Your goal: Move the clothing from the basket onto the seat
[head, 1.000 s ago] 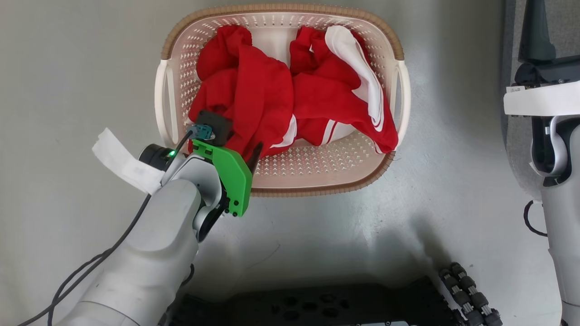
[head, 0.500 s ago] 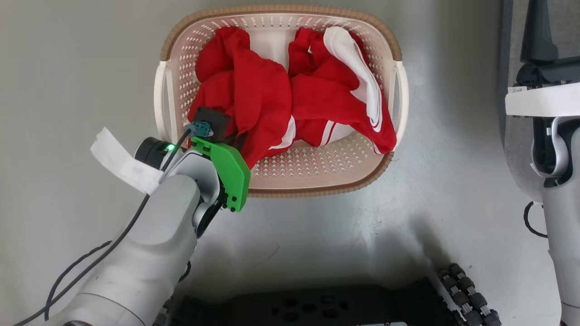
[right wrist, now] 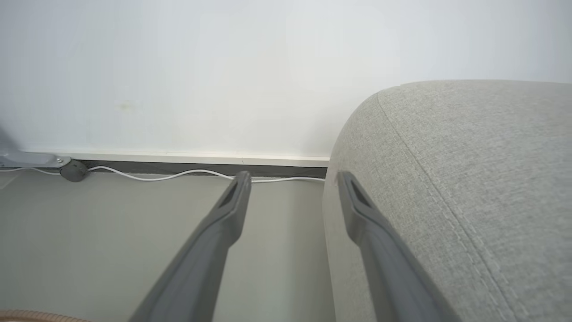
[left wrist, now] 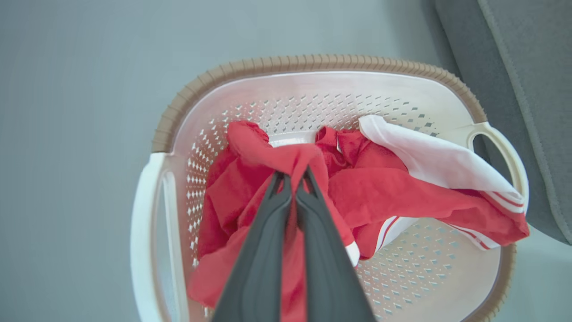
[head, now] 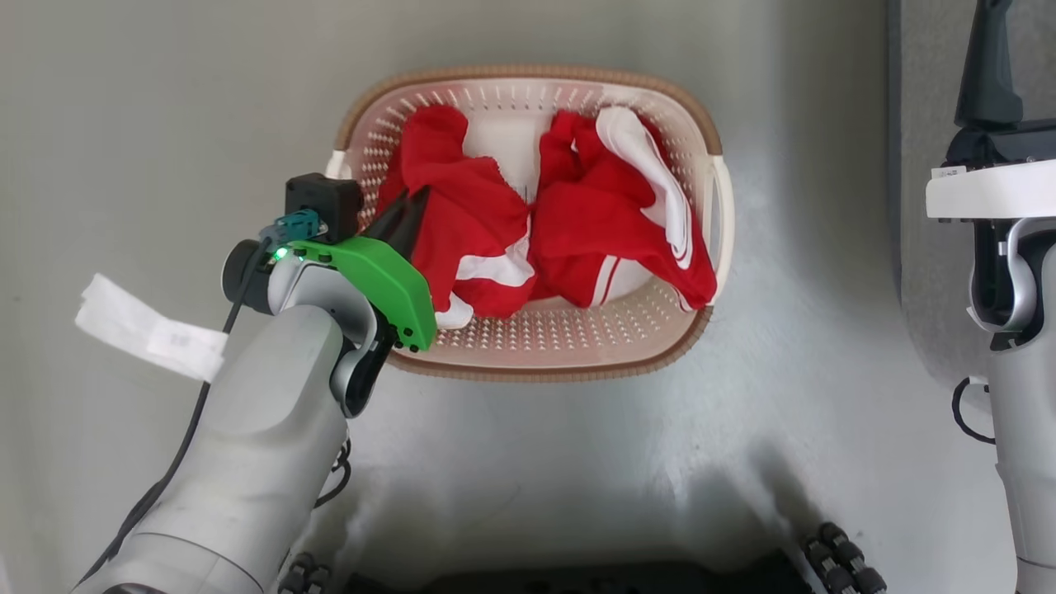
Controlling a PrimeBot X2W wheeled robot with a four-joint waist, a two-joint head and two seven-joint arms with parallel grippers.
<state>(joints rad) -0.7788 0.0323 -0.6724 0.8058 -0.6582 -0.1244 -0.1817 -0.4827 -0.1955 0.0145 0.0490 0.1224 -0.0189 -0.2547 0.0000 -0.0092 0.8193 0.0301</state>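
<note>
The cream perforated basket (head: 536, 76) with a brown rim stands on the grey floor, and the clothing lies in it as two red heaps. The left red garment (head: 466, 214) has white trim. The right one (head: 610, 223) carries a wide white band. My left gripper (head: 412, 202) reaches in over the basket's left side and is shut on a fold of the left garment (left wrist: 250, 188), with red cloth pinched between the dark fingers (left wrist: 292, 176). My right gripper (right wrist: 292, 179) hangs open and empty beside the seat (right wrist: 469, 179), a light-grey sofa.
The sofa's edge (left wrist: 527, 89) lies just beyond the basket's right handle (left wrist: 505, 147). A white cable (right wrist: 156, 175) runs along the baseboard by the wall. My dark wheeled base (head: 577, 577) sits at the near side of the floor.
My left gripper went from open to shut on the left garment's cloth and drew it toward the basket's left side. The head camera shifted. The right arm rose a little.
</note>
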